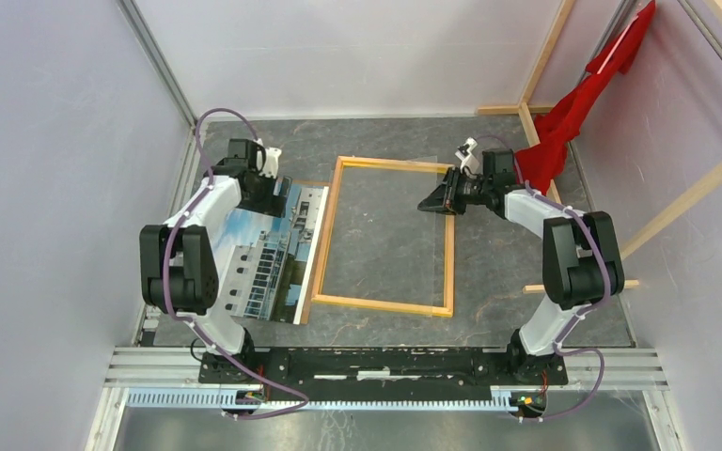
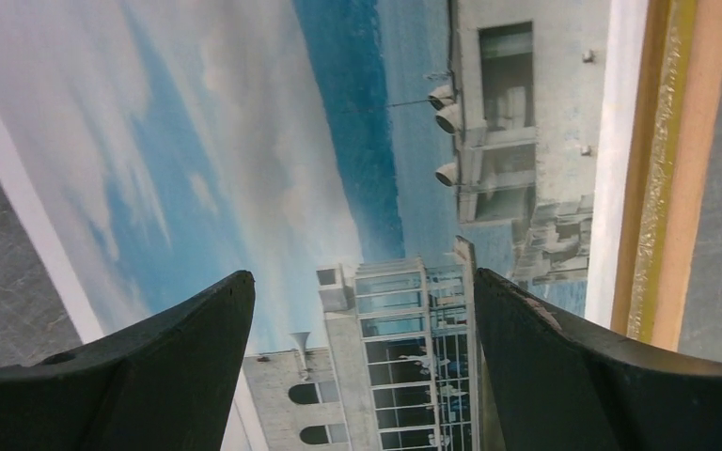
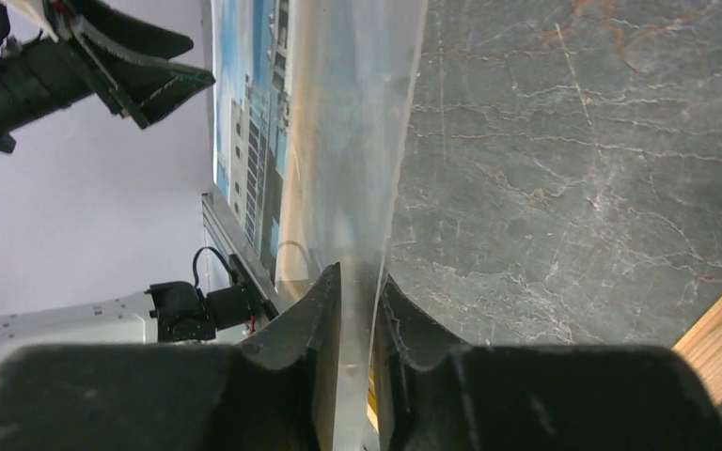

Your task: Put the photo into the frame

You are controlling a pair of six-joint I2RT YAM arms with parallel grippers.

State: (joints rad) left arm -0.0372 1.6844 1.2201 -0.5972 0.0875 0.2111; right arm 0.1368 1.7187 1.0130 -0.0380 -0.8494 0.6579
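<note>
Photo point(image 1: 265, 252) face up, flat at left side of tabletop point(image 1: 512, 268), long edge just beside left rail of frame point(image 1: 384, 306). That frame lies flat mid-tabletop, wood side up. L gripper point(image 2: 362, 282): jaws wide, above photo, nothing held. R gripper point(image 3: 357, 274): near frame's far-right corner, jaws nearly closed w/ clear sheet point(image 3: 348, 141) between fingers; can't tell if pinched.

Bright even overhead light, faint shadows; near fingers point(image 3: 291, 376) blurred
</note>
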